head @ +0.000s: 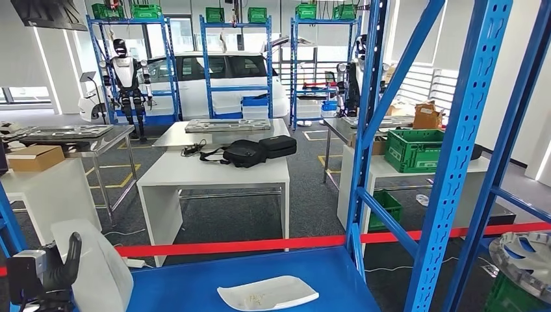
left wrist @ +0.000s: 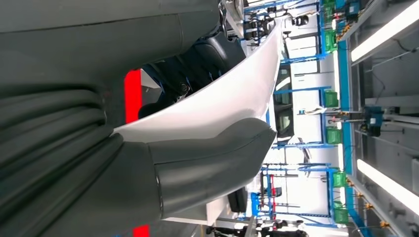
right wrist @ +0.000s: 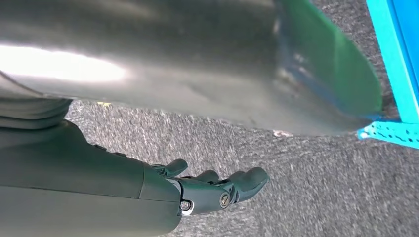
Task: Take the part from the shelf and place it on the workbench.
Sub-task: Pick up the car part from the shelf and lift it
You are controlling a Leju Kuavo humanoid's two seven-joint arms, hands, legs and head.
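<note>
Two white parts, one in my left hand [head: 62, 263] [head: 97, 266], one on my blue shelf [head: 268, 292] [head: 195, 286], two black bags [head: 245, 153], one white car [head: 214, 78].

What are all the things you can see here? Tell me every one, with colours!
White part: one, held upright at lower left by the left hand.
Second white part: one, lying flat on the blue shelf.
Shelf posts: several, blue, close on the right.
Red tape: one strip, across beyond the shelf.
White table: one, centre, beyond the tape.
Black bags: two, on that table.
Green crate: one, on a table at right.
Cardboard box: one, brown, at left.
White car: one, far back.
Another humanoid robot: one, far left.
Left hand: dark fingers, holding the part.
Right hand: dark fingers spread over grey carpet, holding nothing.
</note>
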